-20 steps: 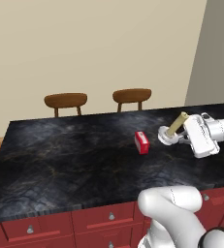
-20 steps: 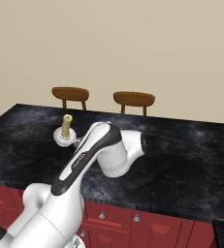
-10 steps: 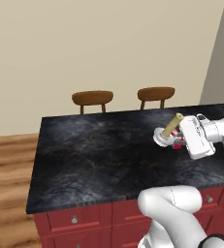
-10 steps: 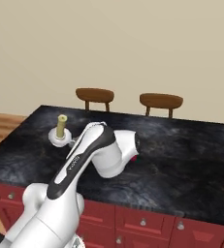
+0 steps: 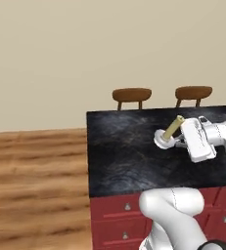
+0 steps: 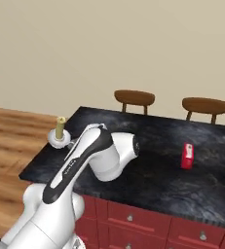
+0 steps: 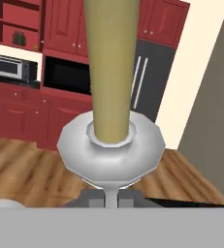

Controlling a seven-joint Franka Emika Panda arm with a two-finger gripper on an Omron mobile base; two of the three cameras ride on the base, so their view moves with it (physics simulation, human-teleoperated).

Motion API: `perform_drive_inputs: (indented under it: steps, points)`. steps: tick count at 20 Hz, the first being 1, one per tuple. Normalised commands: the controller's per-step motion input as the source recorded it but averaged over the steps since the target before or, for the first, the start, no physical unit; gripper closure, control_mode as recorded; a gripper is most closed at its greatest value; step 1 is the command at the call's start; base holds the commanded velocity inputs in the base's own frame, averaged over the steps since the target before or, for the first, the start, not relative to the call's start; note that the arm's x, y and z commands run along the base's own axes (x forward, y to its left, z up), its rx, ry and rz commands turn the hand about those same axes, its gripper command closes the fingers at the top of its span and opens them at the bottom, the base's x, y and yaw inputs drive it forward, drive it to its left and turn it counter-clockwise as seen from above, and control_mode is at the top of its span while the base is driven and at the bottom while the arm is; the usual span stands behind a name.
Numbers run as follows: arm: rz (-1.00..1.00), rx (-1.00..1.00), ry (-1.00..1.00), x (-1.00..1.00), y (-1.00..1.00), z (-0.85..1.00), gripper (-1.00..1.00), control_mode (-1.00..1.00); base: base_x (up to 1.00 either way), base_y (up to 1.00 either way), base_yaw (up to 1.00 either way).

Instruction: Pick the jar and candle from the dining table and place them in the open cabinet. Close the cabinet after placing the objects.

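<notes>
My gripper [image 5: 177, 142] is shut on the handle of the candle [image 5: 173, 127], a pale yellow-tan stick in a round white saucer. It holds the candle tilted above the black marbled dining table [image 5: 124, 161]. From the right base the candle [image 6: 60, 127] hangs over the table's [image 6: 158, 187] left end, beside the gripper [image 6: 70, 144]. In the hand view the candle [image 7: 111, 72] rises just above the gripper [image 7: 111, 197]. Far behind it the red cabinet [image 7: 11, 17] stands open. A small dark object sits on its shelf, too small to tell whether it is the jar.
A small red box [image 6: 187, 155] stands on the table toward the right. Two brown chairs [image 5: 131, 94] [image 5: 193, 92] stand behind the table. Wooden floor [image 5: 36, 185] lies to the left. A microwave [image 7: 9, 68], red cupboards and a dark fridge [image 7: 142, 87] line the far wall.
The whole picture has slid right in both base views, so the base has moved; the table's left end and wooden floor came into view. The candle stays in the shut gripper.
</notes>
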Motion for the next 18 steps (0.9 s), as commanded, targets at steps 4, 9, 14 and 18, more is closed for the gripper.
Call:
perform_drive_inputs:
  steps: [4,9,14,18]
  points:
    - [0.0,0.0,0.0,0.0,0.0,0.0,1.0,1.0,-0.05,0.5,0.41]
    - [0.0,0.0,0.0,0.0,0.0,0.0,1.0,1.0,-0.04,0.63,0.44]
    - [0.0,0.0,0.0,0.0,0.0,0.0,1.0,1.0,-0.02,0.97,0.42]
    - [0.0,0.0,0.0,0.0,0.0,0.0,1.0,1.0,-0.1,1.0,0.43]
